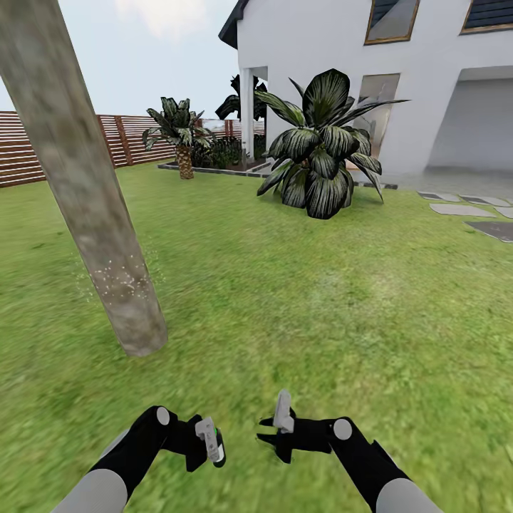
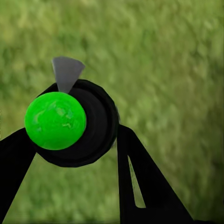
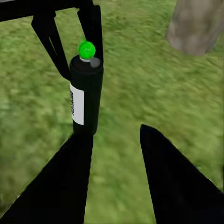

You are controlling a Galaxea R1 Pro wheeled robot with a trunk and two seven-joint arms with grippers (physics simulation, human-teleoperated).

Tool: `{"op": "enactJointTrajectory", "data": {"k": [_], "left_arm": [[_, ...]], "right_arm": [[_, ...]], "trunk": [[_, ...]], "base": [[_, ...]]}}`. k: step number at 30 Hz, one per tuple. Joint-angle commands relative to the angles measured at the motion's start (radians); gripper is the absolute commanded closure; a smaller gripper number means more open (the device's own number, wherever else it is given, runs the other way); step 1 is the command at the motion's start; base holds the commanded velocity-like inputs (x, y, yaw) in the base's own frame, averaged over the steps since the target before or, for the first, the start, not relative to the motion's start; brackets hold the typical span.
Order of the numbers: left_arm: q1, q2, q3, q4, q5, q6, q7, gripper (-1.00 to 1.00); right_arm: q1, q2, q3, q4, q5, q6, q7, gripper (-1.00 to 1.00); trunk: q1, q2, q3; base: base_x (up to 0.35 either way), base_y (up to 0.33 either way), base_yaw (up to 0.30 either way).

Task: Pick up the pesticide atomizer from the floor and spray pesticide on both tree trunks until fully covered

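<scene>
My left gripper (image 1: 208,443) is shut on the pesticide atomizer (image 1: 219,450), a small dark bottle with a white label and a green top (image 2: 55,120), held low over the lawn. The right wrist view shows the atomizer (image 3: 86,98) upright between the left fingers (image 3: 95,32). Close to its right, my right gripper (image 1: 283,422) is open with nothing between its fingers. One tree trunk (image 1: 85,192), thick and mottled tan-grey, leans at the left; white pesticide specks (image 1: 122,281) dot its lower part. Its base (image 3: 196,23) appears in the right wrist view. The second tree is out of view.
A big dark leafy bush (image 1: 320,149) stands mid-lawn ahead, a small palm (image 1: 182,135) behind it to the left. The slatted wooden fence (image 1: 21,153) runs along the left. A white house (image 1: 427,92) and stepping stones (image 1: 463,209) lie to the right. Grass stretches between.
</scene>
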Motion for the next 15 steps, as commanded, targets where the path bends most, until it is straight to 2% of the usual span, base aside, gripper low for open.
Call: {"op": "enactJointTrajectory", "data": {"k": [1, 4, 11, 15], "left_arm": [[0.000, 0.000, 0.000, -0.002, -0.005, 0.003, -0.005, 1.00], [0.000, -0.003, 0.000, -0.002, -0.004, 0.003, -0.006, 1.00], [0.000, -0.028, -0.003, -0.002, -0.001, -0.010, -0.016, 1.00], [0.000, -0.040, -0.042, -0.002, 0.001, -0.013, -0.018, 1.00]], "right_arm": [[0.000, 0.001, -0.001, -0.001, 0.009, -0.005, 0.000, 1.00], [0.000, 0.002, -0.001, -0.002, 0.010, -0.005, 0.000, 1.00], [-0.002, 0.002, -0.001, -0.003, 0.010, -0.005, 0.000, 1.00], [-0.002, 0.002, -0.001, -0.003, 0.010, -0.005, 0.000, 1.00]], "trunk": [[0.000, 0.000, -0.001], [0.000, 0.000, -0.001], [0.000, 0.000, -0.001], [0.000, 0.000, -0.001]], "base": [[0.000, 0.000, 0.000], [0.000, 0.000, 0.000], [0.000, 0.000, 0.000], [0.000, 0.000, 0.000]]}}
